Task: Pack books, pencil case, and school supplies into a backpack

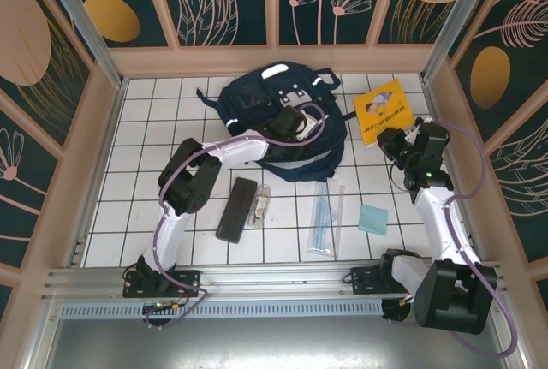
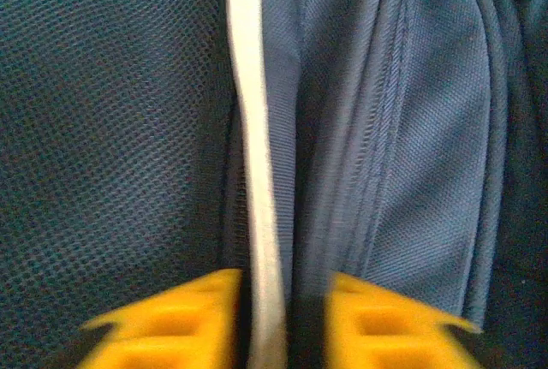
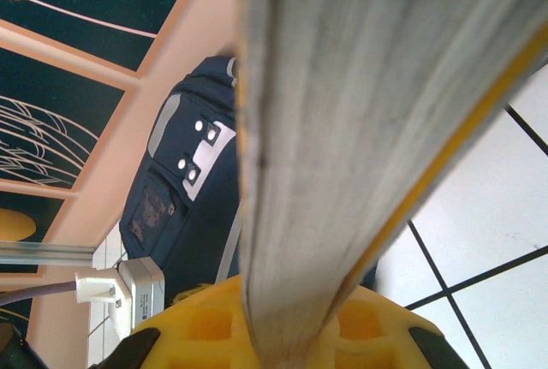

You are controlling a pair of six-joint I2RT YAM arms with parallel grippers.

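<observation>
Backpack (image 1: 257, 99): one large navy-blue fabric bag with white reflective stripes and a grey patch, lying flat at the far middle of the white-tiled counter (image 1: 154, 129). The left claw (image 1: 291, 121) rests on top of the backpack; its wrist camera shows the yellow fingers (image 2: 180, 318) closed together on a raised fold of blue fabric and a white stripe (image 2: 257, 172), so it appears to be pinching the bag's fabric. To the right of the backpack, the right claw (image 1: 392, 139) is clamped on the near edge of one thick yellow-orange book (image 1: 383, 109) with a picture on its cover. Nearer the arms than the backpack lie one long flat black pencil case (image 1: 237, 209), one small transparent tube (image 1: 259, 204) just beside it, one long clear bluish ruler set (image 1: 324, 215) and, further right, one small light-teal square pad (image 1: 374, 219). That makes one backpack, one book, one case and three small supplies, with two arms and two claws. Likely risks: the pinched fold could slip from the left claw, letting any opening fall shut before the book arrives. The book is held by one edge only, so it could swing or slide out when carried. Its leading edge could catch on the bag's fabric. The left arm lies across the backpack, so the right arm could bump it on its way in.
</observation>
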